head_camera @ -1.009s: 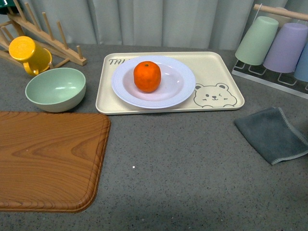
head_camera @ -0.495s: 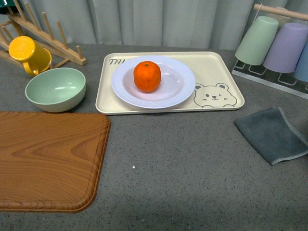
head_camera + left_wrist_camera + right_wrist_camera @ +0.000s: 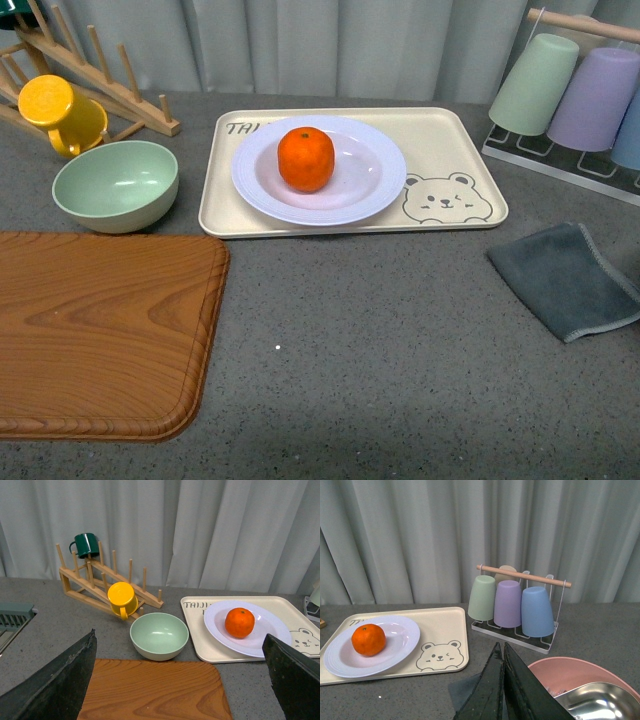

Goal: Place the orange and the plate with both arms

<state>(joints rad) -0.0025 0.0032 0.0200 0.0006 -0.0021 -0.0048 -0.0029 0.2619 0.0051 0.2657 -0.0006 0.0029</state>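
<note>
Nothing has moved since the earlier frames: the front view shows every object in the same place, and neither arm has entered it. The orange sits in the well of the plate, and the plate rests on the left half of the bear tray, which lies toward the far edge of the desk, at its middle. The left tool is released, its two dark fingers spread wide and hanging well short of the plate, with nothing between them. The right tool is clenched, its fingers pressed together on nothing, also well apart from the tray. Judging by this, no grasp has begun; the orange and the plate are both untouched, so the whole task seems to be left. The wooden board at the desk's near left corner lies bare.
</note>
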